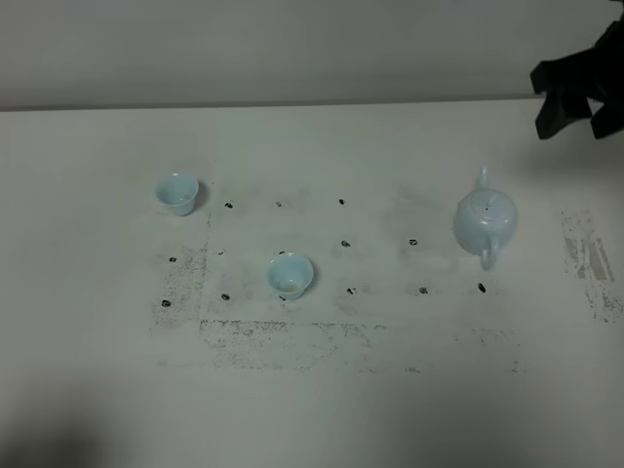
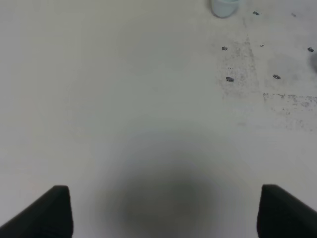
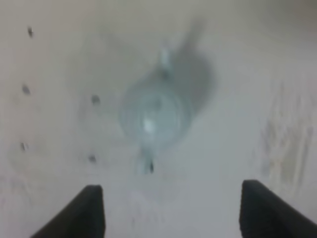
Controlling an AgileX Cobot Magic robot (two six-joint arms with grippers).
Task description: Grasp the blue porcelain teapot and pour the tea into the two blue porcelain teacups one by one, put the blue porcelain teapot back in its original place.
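The blue porcelain teapot [image 1: 485, 222] stands upright with its lid on at the right of the table, handle toward the front edge. It shows blurred in the right wrist view as teapot [image 3: 153, 114]. My right gripper [image 1: 575, 119] hovers open above and behind it, apart from it; its fingers [image 3: 91, 210] stand wide with nothing between them. One teacup [image 1: 177, 192] stands at the left, the other teacup [image 1: 291, 274] near the middle. My left gripper [image 2: 163, 213] is open over bare table, a teacup [image 2: 225, 7] far ahead of it. The tea is hidden.
The white table [image 1: 88, 322] bears small black dots and grey scuffed patches around the cups and teapot. A pale wall [image 1: 292, 49] rises behind the far edge.
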